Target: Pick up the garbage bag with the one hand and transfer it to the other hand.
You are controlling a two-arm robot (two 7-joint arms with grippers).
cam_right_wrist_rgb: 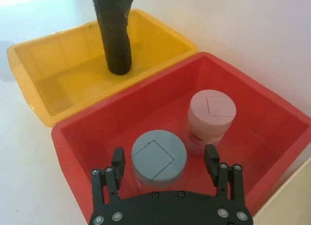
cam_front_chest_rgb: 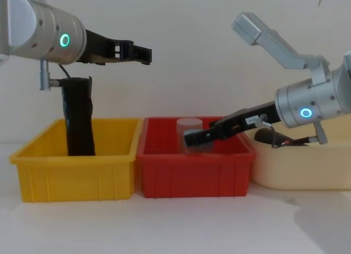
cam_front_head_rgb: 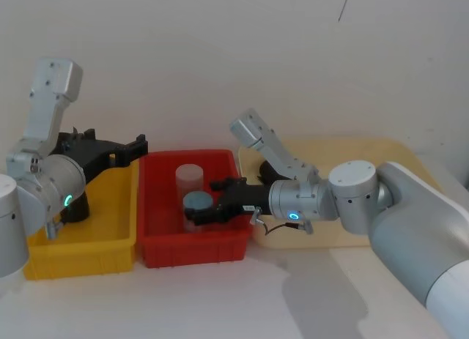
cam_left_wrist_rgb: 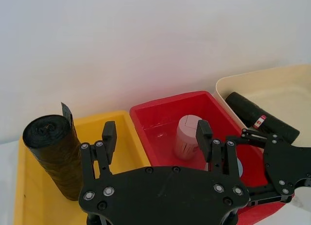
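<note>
A black object with a red-and-white label band lies in the cream tray (cam_left_wrist_rgb: 291,89); in the head view it (cam_front_head_rgb: 275,169) is partly hidden behind my right arm. My right gripper (cam_right_wrist_rgb: 165,159) hangs open low in the red bin (cam_right_wrist_rgb: 272,137), its fingers either side of a grey-lidded jar (cam_right_wrist_rgb: 158,154) without gripping it. My left gripper (cam_left_wrist_rgb: 156,132) is open and empty, held high over the yellow bin (cam_front_head_rgb: 117,244).
The garbage bag, a plain black crinkled roll (cam_front_chest_rgb: 78,119), stands upright in the yellow bin. A pale pink-lidded jar (cam_right_wrist_rgb: 211,113) stands behind the grey one in the red bin. The three containers sit side by side, walls touching, in front of a white wall.
</note>
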